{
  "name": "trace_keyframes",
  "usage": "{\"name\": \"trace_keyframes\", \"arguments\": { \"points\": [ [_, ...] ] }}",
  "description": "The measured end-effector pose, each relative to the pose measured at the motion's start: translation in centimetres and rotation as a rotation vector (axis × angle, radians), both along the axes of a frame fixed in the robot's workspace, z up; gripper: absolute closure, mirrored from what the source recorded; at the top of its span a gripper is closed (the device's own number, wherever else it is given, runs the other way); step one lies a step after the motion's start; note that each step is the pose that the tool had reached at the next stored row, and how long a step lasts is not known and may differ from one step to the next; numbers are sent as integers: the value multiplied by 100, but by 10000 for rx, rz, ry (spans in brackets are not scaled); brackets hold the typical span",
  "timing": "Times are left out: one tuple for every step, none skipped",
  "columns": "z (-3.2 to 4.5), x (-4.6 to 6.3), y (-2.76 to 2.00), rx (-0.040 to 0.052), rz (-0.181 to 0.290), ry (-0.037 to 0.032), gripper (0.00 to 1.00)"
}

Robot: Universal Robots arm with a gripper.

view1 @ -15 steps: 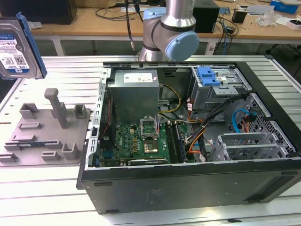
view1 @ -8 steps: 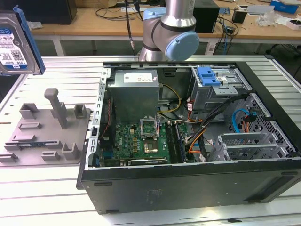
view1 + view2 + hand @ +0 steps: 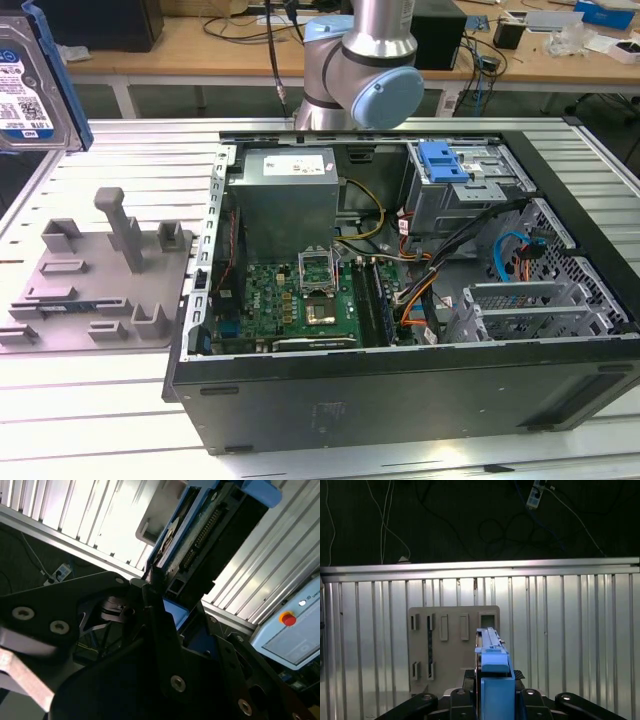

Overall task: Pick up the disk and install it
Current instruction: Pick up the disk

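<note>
Currently held: the disk [image 3: 25, 90], a flat rectangular silver hard drive with a white-and-blue label, framed by a bright blue plastic carrier rail, stands on edge between the jaws.
Jaws: the black gripper [image 3: 492, 697] is clenched on the disk, with a finger flanking each broad face near one end of it in both wrist views.
Beyond the jaws: the grey plastic fixture [image 3: 452, 640] with upright posts lies on the ribbed aluminium table [image 3: 570, 645], apart from the disk.
Aside from the jaws: the open black computer case [image 3: 400, 390], with a blue plastic bracket [image 3: 443, 160] atop its metal drive cage [image 3: 470, 195], is well apart from the disk in the exterior view.
Handling: I judge it stiff, dense for its size and sensitive to knocks. The metal faces look slick, and the connector edge [image 3: 205, 527] is best left untouched.
Hold: the broad faces or the carrier rail's sides look the soundest places to clamp. A grip near one end may let it pivot.
</note>
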State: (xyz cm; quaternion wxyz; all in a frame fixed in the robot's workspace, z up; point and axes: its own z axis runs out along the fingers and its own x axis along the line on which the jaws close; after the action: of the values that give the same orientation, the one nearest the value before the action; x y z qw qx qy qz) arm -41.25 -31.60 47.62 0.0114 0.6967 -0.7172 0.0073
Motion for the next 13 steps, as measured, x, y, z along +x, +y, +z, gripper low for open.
{"name": "trace_keyframes", "arguments": {
  "points": [
    [0, 0, 0, 0, 0, 0, 64],
    [1, 0, -1, -1, 0, 1, 64],
    [0, 0, -1, 0, 0, 1, 64],
    [1, 0, -8, 0, 3, 2, 64],
    [3, 4, -24, 0, 1, 1, 64],
    [7, 9, -38, 0, 0, 1, 64],
    [12, 22, -60, 0, 0, 1, 64],
    [17, 38, -80, -1, 0, 2, 64],
    [23, 67, -114, 1, 0, 0, 64],
    [31, 105, -153, 1, 0, 0, 64],
    [36, 134, -180, 2, 1, 1, 64],
    [41, 162, -206, 1, 0, 3, 64],
    [48, 195, -237, 0, -1, 8, 64]
  ]
}}
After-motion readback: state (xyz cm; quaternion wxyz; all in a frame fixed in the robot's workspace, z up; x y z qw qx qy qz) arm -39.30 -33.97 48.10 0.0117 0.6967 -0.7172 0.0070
